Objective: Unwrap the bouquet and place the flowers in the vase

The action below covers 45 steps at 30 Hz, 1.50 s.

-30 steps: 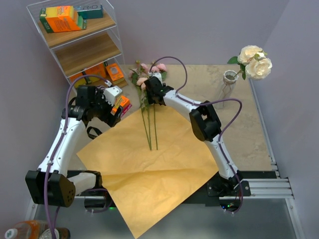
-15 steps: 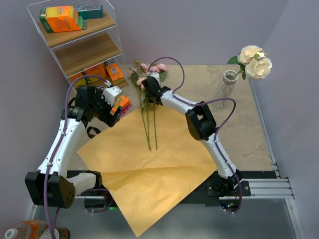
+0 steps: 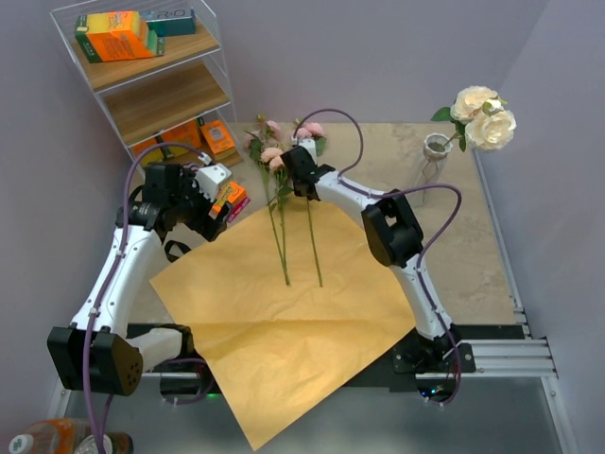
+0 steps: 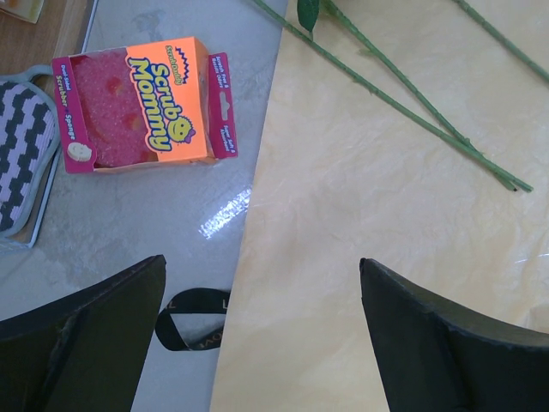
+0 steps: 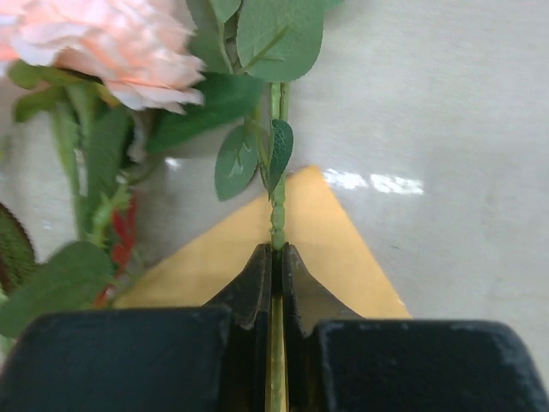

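Pinching one thin green stem (image 5: 276, 219), the right gripper (image 5: 276, 255) has its fingers shut tight on it, right at the far corner of the paper (image 3: 284, 331). The pink bloom (image 3: 312, 130) of that flower sits off the paper, past the far corner, and the long end of the stem lies across the middle of the paper. The other flowers (image 3: 267, 154) lie just beside it, heads off the far corner too, stems on the paper. The vase (image 3: 435, 151) stands well off the right side of the paper and holds two cream blooms (image 3: 484, 118). The left gripper (image 4: 262, 260) hangs over the left edge of the paper with its fingers wide and nothing in them. The flower looks very light, so lifting it should be easy. The stem looks thin and bendy, and the bloom is likely the heavy end, so it may droop or swing. A hold near the leaves (image 5: 279, 154), close to the bloom, seems a good spot, since the long tail can then hang down and go into the vase first. The vase neck is narrow and the glass could tip, so the stem should go in gently.
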Tool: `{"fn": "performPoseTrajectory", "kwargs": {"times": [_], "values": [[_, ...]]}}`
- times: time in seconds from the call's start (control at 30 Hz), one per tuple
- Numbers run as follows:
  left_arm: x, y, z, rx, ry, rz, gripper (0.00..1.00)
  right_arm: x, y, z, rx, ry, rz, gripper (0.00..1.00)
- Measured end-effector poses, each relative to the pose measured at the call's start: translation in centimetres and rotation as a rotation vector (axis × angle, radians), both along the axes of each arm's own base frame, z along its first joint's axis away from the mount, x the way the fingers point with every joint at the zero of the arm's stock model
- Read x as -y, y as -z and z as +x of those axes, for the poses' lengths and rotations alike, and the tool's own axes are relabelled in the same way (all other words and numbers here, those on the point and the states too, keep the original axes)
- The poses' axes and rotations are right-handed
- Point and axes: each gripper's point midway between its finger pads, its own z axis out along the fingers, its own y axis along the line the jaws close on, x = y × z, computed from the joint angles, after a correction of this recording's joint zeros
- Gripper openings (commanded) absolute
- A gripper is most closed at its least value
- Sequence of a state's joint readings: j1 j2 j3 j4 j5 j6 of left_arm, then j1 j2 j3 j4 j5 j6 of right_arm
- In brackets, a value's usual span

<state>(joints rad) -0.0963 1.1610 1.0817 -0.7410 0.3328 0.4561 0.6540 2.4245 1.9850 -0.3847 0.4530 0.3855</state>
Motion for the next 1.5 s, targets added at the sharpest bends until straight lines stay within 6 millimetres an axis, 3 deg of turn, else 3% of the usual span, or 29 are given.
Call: {"fn": "performPoseTrajectory", "kwargs": {"times": [0.13,0.23,0.4,0.5,0.73,0.83,0.97,1.07,1.23,1.5], "values": [[0.0,0.0,0.0,0.001,0.000,0.000,0.99,2.7,-2.2,-0.6,0.008,0.038,-0.022,0.00],[0.0,0.0,0.0,0.001,0.000,0.000,0.99,4.4,-6.5,-0.2,0.063,0.059,0.007,0.00],[0.0,0.0,0.0,0.000,0.000,0.000,0.99,6.6,-17.8,1.0,0.284,0.078,0.080,0.00],[0.0,0.0,0.0,0.001,0.001,-0.001,0.99,8.0,-25.1,0.4,0.459,0.078,0.099,0.00],[0.0,0.0,0.1,0.004,0.001,-0.001,0.99,12.2,-42.8,-2.9,0.946,0.087,0.067,0.00],[0.1,0.1,0.1,0.010,0.003,-0.005,0.99,14.5,-48.5,-4.6,1.118,0.142,0.016,0.00],[0.2,0.0,0.2,0.014,0.008,-0.010,0.99,17.1,-53.1,-6.7,1.289,0.229,-0.091,0.00],[0.2,0.0,0.2,0.016,0.008,-0.010,0.99,18.8,-54.9,-8.5,1.415,0.293,-0.182,0.00],[0.2,0.2,0.2,0.013,0.009,-0.009,0.99,20.7,-55.6,-9.5,1.529,0.395,-0.277,0.00],[0.1,0.5,0.0,0.019,0.024,0.005,0.99,24.3,-54.4,-7.1,1.528,0.497,-0.407,0.00]]}}
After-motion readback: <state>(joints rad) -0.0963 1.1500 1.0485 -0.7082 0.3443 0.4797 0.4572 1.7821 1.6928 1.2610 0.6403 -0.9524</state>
